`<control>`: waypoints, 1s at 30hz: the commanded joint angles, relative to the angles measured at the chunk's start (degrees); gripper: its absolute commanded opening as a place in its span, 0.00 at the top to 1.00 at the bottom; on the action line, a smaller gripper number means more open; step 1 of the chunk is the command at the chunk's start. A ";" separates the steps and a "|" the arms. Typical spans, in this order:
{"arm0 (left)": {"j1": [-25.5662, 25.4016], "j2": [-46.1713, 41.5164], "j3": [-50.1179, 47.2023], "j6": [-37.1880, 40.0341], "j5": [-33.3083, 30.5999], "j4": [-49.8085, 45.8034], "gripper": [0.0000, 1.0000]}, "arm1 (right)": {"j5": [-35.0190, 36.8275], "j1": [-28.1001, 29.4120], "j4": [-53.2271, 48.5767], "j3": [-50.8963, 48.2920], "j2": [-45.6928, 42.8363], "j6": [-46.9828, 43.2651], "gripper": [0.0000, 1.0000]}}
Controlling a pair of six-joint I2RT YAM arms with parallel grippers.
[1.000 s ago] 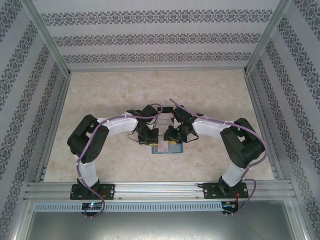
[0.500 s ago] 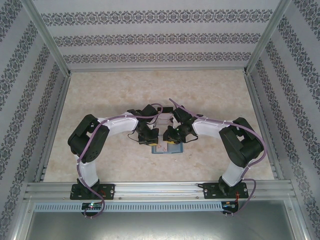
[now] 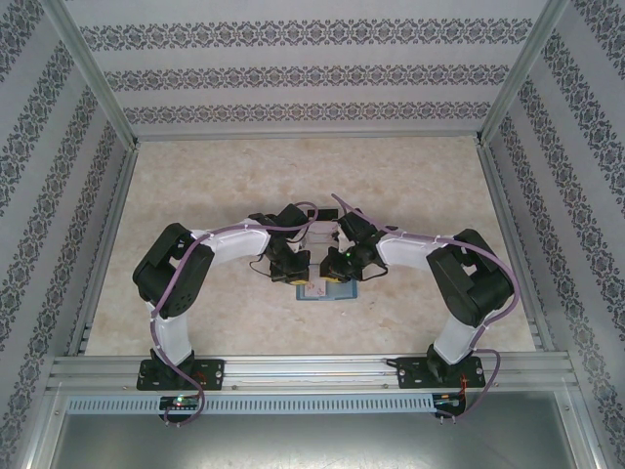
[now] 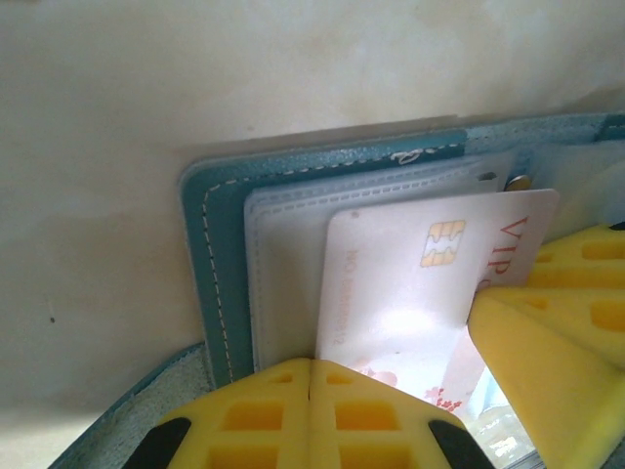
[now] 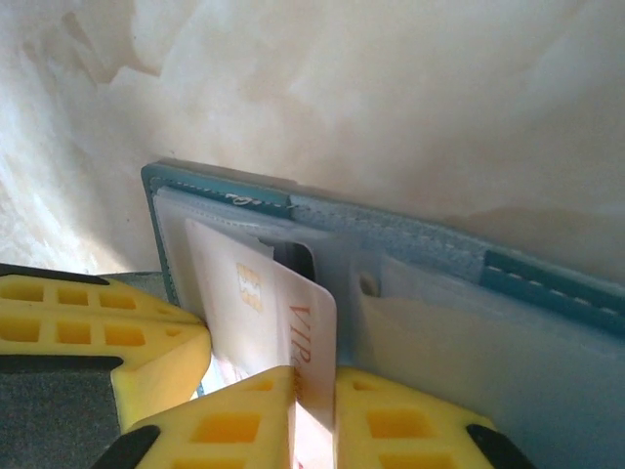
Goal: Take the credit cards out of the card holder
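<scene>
**Top view.** The card holder lies open and flat on the pale marbled table, in the near half, with both of my wrists bent down over it. My left gripper stands over the holder's left part and my right gripper over its right part, the two close together.

**Left wrist view.** My left gripper's yellow fingers meet along one seam, fully closed, holding nothing. Their tips lie over the near edge of the holder's clear sleeves. Whether they press on it I cannot tell. The teal cover with pale stitching shows on the left. A white credit card, bearing a gold chip and the red letters "VIP", lies slanted over the sleeves. Whether its lower end sits inside a sleeve I cannot tell.

**Right wrist view.** My right gripper's two fingers are closing on the card's near edge, one pad on each side, and the card stands on edge between them. The holder's pale blue inner leaf extends to the right, flat on the table.
</scene>
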 commanded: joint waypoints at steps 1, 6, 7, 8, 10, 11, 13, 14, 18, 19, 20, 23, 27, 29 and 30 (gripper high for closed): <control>0.41 3.80 -1.58 0.79 -3.90 -4.00 0.99 | 0.74 -0.39 -0.79 -0.86 -0.82 -0.26 0.85; 0.40 3.82 -1.51 0.76 -3.92 -4.05 0.98 | 2.59 -1.49 -3.18 -1.55 -3.06 -1.19 0.87; 0.41 3.86 -1.50 0.76 -3.94 -4.05 0.98 | 2.93 -1.63 -3.73 -1.51 -3.39 -1.40 0.87; 0.36 3.80 -1.46 0.74 -3.94 -3.97 0.98 | 3.27 -1.76 -4.29 -1.48 -3.76 -1.67 0.88; 0.38 3.78 -1.57 0.80 -3.89 -4.05 0.99 | 3.58 -1.98 -4.99 -1.48 -4.18 -2.02 0.88; 0.38 3.71 -1.59 0.79 -3.86 -4.00 0.99 | 3.73 -2.11 -5.51 -1.40 -4.36 -2.19 0.88; 0.37 3.62 -1.67 0.79 -3.98 -3.99 0.99 | 4.21 -2.25 -6.47 -1.19 -4.79 -2.55 0.89; 0.41 3.62 -1.67 0.77 -3.95 -4.02 0.98 | 4.66 -2.28 -7.13 -0.98 -5.05 -2.86 0.89; 0.34 3.57 -1.68 0.86 -3.97 -3.94 0.99 | 7.29 -2.24 -10.93 0.20 -6.47 -4.33 0.89; 0.41 3.62 -1.67 0.86 -3.95 -3.91 0.98 | 8.42 -2.20 -12.23 0.59 -6.92 -4.81 0.89; 0.41 3.62 -1.68 0.88 -3.79 -3.80 0.98 | 9.56 -2.16 -13.59 1.05 -7.25 -5.45 0.89; 0.41 3.62 -1.55 0.89 -3.72 -3.64 0.98 | 12.13 -2.08 -16.75 2.28 -7.81 -6.82 0.90; 0.40 3.55 -1.50 0.98 -3.65 -3.57 0.98 | 13.78 -1.39 -18.81 3.79 -7.89 -7.65 0.90; 0.41 3.59 -1.50 1.05 -3.55 -3.53 0.98 | 14.65 -0.86 -19.60 4.63 -7.81 -7.79 0.90; 0.41 3.65 -1.50 1.01 -3.52 -3.50 0.98 | 15.02 -0.55 -20.02 5.13 -7.75 -7.90 0.91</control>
